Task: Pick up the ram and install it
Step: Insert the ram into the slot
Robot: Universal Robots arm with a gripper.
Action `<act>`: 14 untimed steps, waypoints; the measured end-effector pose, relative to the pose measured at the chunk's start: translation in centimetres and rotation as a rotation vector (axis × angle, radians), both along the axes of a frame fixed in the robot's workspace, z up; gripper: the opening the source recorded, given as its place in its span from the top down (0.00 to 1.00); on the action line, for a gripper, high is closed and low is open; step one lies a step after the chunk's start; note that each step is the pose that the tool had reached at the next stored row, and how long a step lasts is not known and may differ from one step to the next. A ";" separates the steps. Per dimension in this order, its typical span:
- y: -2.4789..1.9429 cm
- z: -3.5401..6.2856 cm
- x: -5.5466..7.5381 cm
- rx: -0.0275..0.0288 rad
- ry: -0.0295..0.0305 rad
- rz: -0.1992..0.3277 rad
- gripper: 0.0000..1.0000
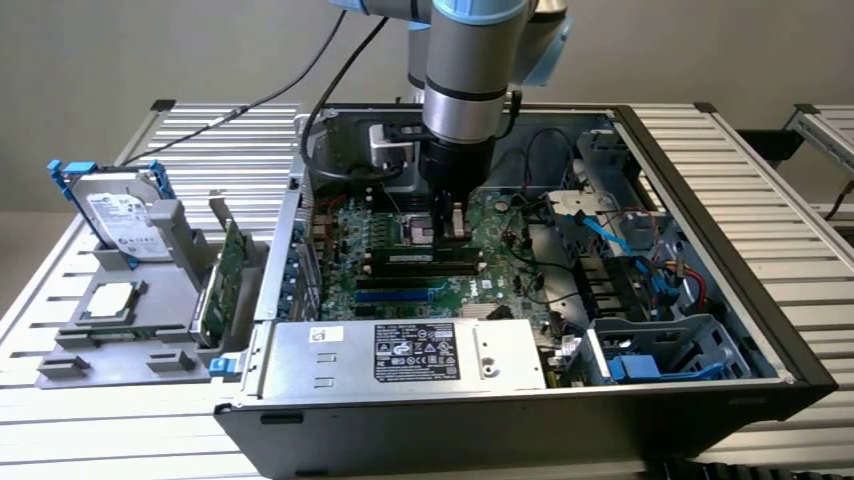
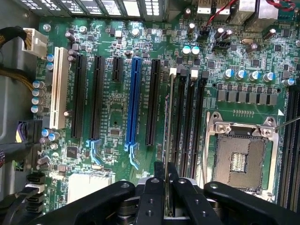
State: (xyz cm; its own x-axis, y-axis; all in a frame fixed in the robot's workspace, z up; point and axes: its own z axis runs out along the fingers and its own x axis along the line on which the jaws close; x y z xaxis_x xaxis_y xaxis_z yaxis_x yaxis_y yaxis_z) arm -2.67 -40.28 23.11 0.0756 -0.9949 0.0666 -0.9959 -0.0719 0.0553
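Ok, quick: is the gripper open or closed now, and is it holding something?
Gripper: closed on the long, thin green ram stick, seen edge-on at the black memory slots.

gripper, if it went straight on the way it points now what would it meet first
Probably the black memory slots on the motherboard: the gripper points at them, and the ram it holds edge-on would touch first. How far off they are is unclear.
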 end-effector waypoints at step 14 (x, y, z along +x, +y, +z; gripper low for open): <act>0.00 -0.13 0.0 0.0049 -0.0001 0.000 0.86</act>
State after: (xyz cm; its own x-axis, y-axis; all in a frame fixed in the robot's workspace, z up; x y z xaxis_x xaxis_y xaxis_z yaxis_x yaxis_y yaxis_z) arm -2.65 -40.28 22.98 0.0754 -0.9952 0.0618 -0.9959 -0.0720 0.0549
